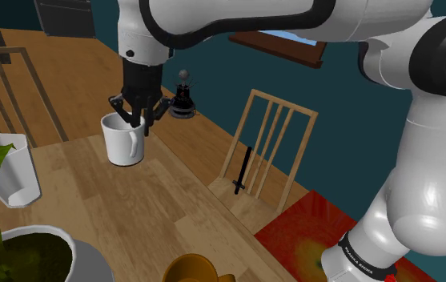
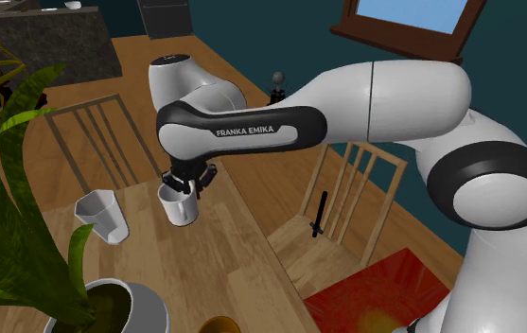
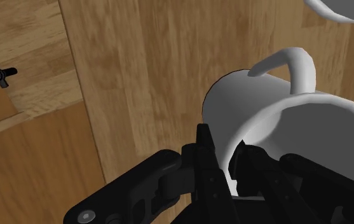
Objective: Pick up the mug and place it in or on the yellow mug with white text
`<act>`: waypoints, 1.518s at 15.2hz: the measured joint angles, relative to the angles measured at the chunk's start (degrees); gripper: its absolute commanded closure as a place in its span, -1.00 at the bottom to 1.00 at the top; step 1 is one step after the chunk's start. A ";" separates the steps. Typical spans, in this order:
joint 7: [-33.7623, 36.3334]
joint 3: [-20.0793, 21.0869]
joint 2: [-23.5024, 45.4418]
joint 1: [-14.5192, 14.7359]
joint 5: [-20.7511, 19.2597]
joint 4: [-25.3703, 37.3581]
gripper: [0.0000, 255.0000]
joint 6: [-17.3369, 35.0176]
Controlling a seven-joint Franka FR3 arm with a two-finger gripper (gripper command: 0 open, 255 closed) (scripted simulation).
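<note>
A white mug [image 1: 123,140] [image 2: 179,206] with its handle facing the table's edge stands upright near the far end of the wooden table [image 1: 173,200]. My black gripper [image 1: 137,120] [image 2: 187,182] comes down from above and is shut on the mug's rim. In the wrist view one finger lies outside the mug's [image 3: 283,121] wall and the other inside, pinching the rim at my gripper [image 3: 232,164]. I cannot tell whether the mug's base touches the table. A yellow mug [image 1: 197,269] [image 2: 219,326] shows at the table's near edge, cut off by the picture.
A white jug-like container [image 1: 17,172] [image 2: 100,216] stands on the table close beside the mug. A potted plant [image 1: 41,252] [image 2: 110,307] fills the near corner. A wooden chair [image 1: 269,152] with a black tool [image 1: 243,172] on its seat stands beside the table, over a red rug [image 1: 309,240].
</note>
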 measured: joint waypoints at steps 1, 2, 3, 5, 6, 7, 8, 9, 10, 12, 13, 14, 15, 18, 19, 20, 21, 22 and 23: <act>0.03 0.06 -0.22 0.03 0.11 0.48 1.00 -0.69; 0.00 0.09 -0.28 0.05 0.15 1.04 1.00 -1.30; 0.07 0.25 -1.26 -0.12 0.58 0.03 1.00 -1.17; 0.52 0.95 -4.87 -0.52 2.19 -4.10 1.00 -0.23; 0.74 1.33 -6.93 -0.69 3.17 -6.55 1.00 0.40; 0.77 1.68 -9.31 -0.95 4.36 -9.15 1.00 0.92; 0.85 1.97 -11.19 -1.04 5.33 -11.04 1.00 1.24; 0.94 2.27 -13.39 -1.10 6.48 -13.26 1.00 1.57; 0.93 2.51 -15.63 -1.14 7.69 -15.89 1.00 2.33; 1.43 3.10 -19.10 -0.74 9.59 -19.45 1.00 2.98; 1.46 3.28 -21.33 -0.54 10.85 -21.57 1.00 3.17; 1.34 3.37 -23.45 -0.32 12.06 -23.63 1.00 3.48; 1.48 3.53 -25.81 0.08 13.41 -25.37 1.00 3.24; 1.62 3.66 -31.26 1.28 16.51 -29.69 1.00 2.92; 1.71 3.72 -33.34 1.89 17.69 -31.62 1.00 3.07; 2.39 4.10 -35.10 2.64 18.72 -32.90 1.00 2.88; 2.66 4.13 -37.19 3.38 19.85 -34.24 1.00 2.40; 3.22 4.45 -38.50 4.02 20.64 -35.19 1.00 2.29; 3.76 4.71 -40.02 4.74 21.53 -36.40 1.00 2.21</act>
